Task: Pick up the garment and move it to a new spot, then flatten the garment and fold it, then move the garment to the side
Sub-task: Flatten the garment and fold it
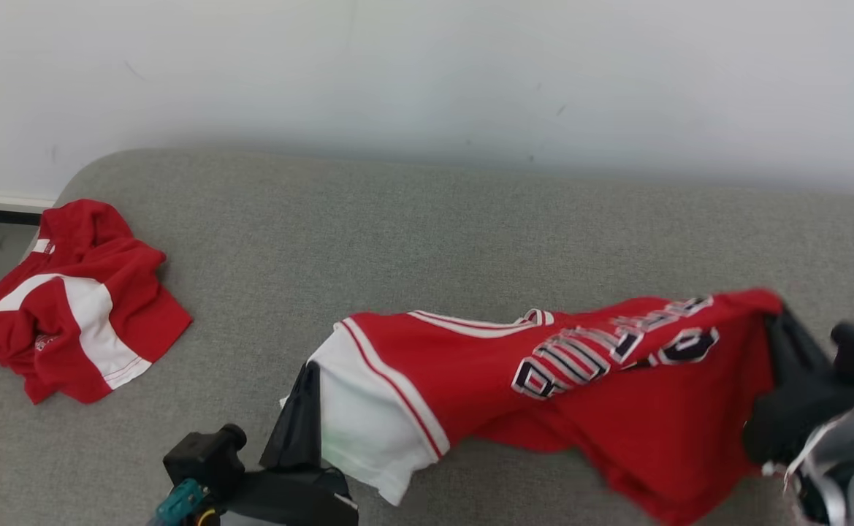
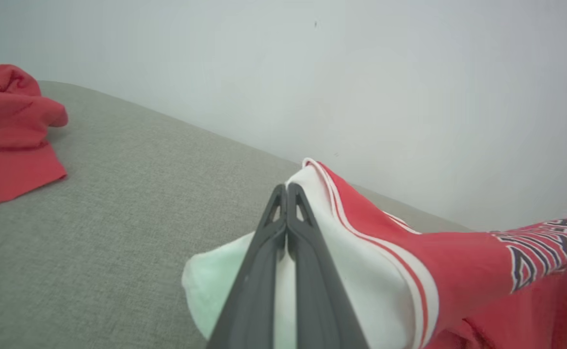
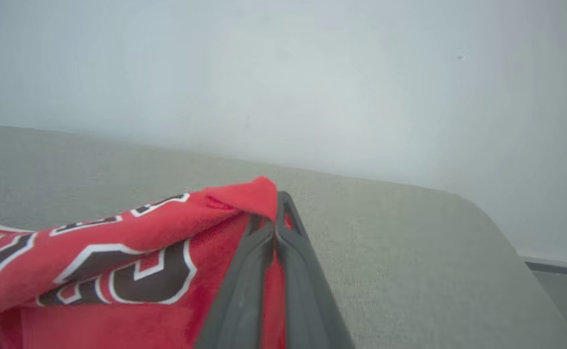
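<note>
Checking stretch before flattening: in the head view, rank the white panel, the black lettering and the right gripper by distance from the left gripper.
1. The white panel: pinched in the left gripper, at the left end of the jersey.
2. The lettering: mid-jersey, further right.
3. The right gripper: far right, shut on the jersey's other end.

— What lies on the left side of the cushion?
— A crumpled red shirt [image 1: 69,299] with white panels. It is bunched near the rounded far-left corner of the grey cushion [image 1: 397,219] and reaches its left edge.
— And behind?
— A plain white wall [image 1: 427,73] runs along the far edge. Past that corner, a pale skirting board [image 1: 3,199] sits at its foot, with a dark strip beneath.
</note>
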